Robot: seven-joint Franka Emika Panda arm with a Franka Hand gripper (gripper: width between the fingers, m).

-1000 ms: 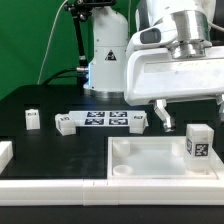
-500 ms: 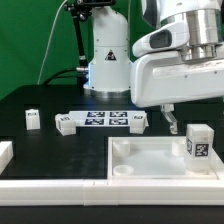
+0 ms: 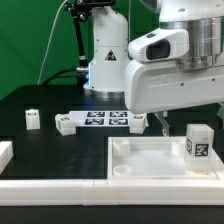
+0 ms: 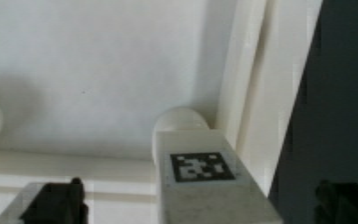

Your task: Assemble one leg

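Note:
The leg (image 3: 198,143) is a small white upright block with a square tag on its face. It stands in the right corner of the wide white tray (image 3: 150,163). My gripper (image 3: 165,122) hangs just above and behind it, open and empty. In the wrist view the leg (image 4: 197,168) stands between my two dark fingertips (image 4: 55,202), touching neither, and the gripper (image 4: 202,204) is spread wide around it. The tray floor (image 4: 87,80) fills most of that view.
The marker board (image 3: 103,119) lies behind the tray. Small white tagged blocks stand at its two ends (image 3: 66,124) (image 3: 138,121), and another stands at the far left (image 3: 33,119). A white part (image 3: 5,152) sits at the left edge. The robot base (image 3: 105,60) stands behind.
My hand has turned almost in place over the tray. The leg and the other parts have not moved.

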